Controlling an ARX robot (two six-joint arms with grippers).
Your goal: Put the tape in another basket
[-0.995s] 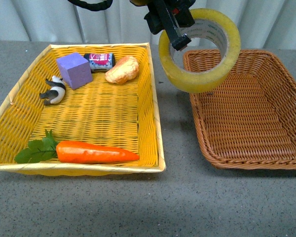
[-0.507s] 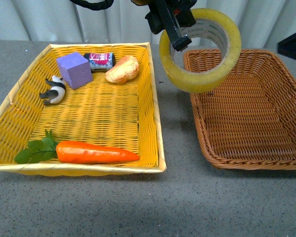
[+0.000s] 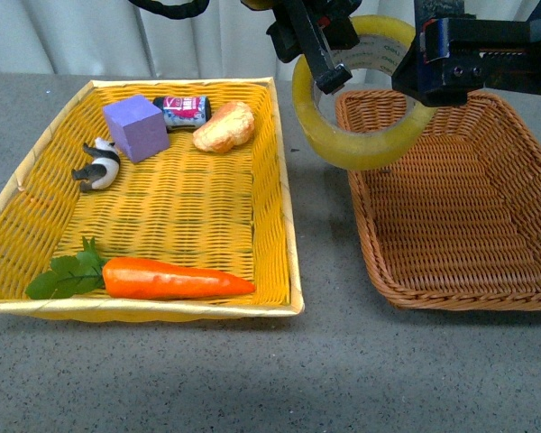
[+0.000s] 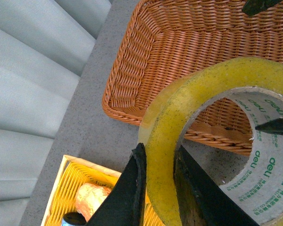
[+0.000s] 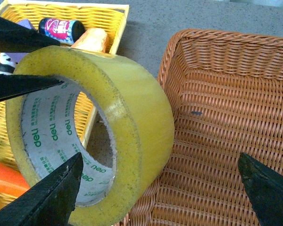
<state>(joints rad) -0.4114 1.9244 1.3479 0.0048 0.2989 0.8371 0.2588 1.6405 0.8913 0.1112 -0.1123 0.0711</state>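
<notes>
The tape [image 3: 356, 149], a wide yellowish roll with a white printed core, hangs in the air over the gap between the yellow tray and the far-left corner of the brown wicker basket [image 3: 460, 207]. My left gripper [image 3: 323, 77] is shut on the tape's wall, one finger inside the ring and one outside, as the left wrist view shows [image 4: 158, 160]. My right gripper [image 3: 424, 63] is open beside the tape, above the basket. In the right wrist view the tape [image 5: 132, 113] sits between its spread fingers [image 5: 159, 162], not touched. The basket [image 5: 226, 117] holds nothing.
The yellow woven tray [image 3: 284, 180] lies left of the basket. It holds a carrot [image 3: 176, 278], a purple cube [image 3: 135, 126], a panda toy [image 3: 97, 164], a bread roll [image 3: 223, 126] and a small can [image 3: 182, 110]. A pale curtain hangs behind.
My right gripper has come in from the right and now sits against the tape's right side. The tape and my left gripper have barely moved.
</notes>
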